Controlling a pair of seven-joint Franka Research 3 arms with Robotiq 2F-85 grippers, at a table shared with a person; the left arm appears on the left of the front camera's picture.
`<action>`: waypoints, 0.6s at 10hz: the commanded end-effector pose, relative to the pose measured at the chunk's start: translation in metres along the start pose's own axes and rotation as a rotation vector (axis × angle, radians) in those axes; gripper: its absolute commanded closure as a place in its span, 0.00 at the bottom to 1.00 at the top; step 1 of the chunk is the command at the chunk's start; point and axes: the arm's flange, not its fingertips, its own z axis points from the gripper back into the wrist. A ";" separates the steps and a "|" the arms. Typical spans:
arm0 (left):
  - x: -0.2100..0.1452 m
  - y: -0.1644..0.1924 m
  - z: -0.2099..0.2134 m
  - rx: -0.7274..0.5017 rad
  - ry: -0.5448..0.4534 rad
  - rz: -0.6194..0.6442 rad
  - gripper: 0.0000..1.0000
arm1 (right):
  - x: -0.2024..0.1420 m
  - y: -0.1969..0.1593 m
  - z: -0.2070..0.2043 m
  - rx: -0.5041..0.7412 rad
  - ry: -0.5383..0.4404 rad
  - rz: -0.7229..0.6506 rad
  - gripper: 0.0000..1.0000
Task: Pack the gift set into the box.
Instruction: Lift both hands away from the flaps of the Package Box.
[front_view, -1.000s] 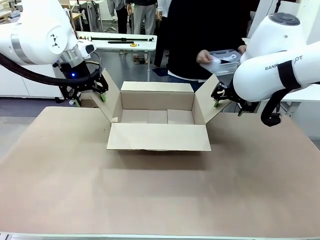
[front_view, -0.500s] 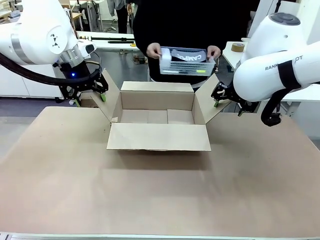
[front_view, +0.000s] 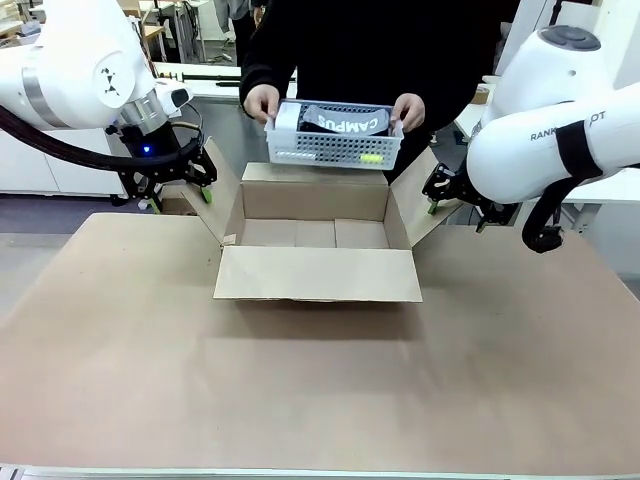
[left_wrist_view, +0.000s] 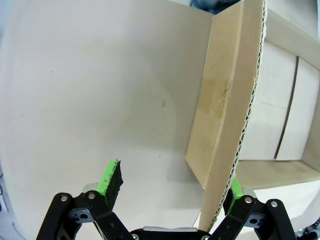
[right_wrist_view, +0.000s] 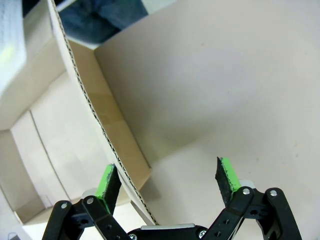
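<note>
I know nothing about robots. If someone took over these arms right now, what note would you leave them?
Left gripper: jaws open around the left flap of the box, not clamped.
Right gripper: jaws open around the right flap, not clamped.
Box: on the table, flaps open, nothing inside.
Gift set: in a white basket, held by the person's hands above the box's far side.
Done: box open. Left: gift set into the box.

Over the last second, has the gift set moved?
Yes. The gift set, in the person's hands, has shifted left and down, from beside the right arm to just above the box.
</note>
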 end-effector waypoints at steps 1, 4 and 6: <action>0.000 -0.001 0.001 0.018 -0.007 0.010 0.00 | 0.004 0.005 0.000 -0.018 -0.009 -0.007 0.00; 0.000 -0.001 0.001 0.018 -0.007 0.010 0.00 | 0.004 0.005 0.000 -0.018 -0.009 -0.007 0.00; 0.000 -0.001 0.001 0.018 -0.007 0.010 0.00 | 0.004 0.005 0.000 -0.018 -0.009 -0.007 0.00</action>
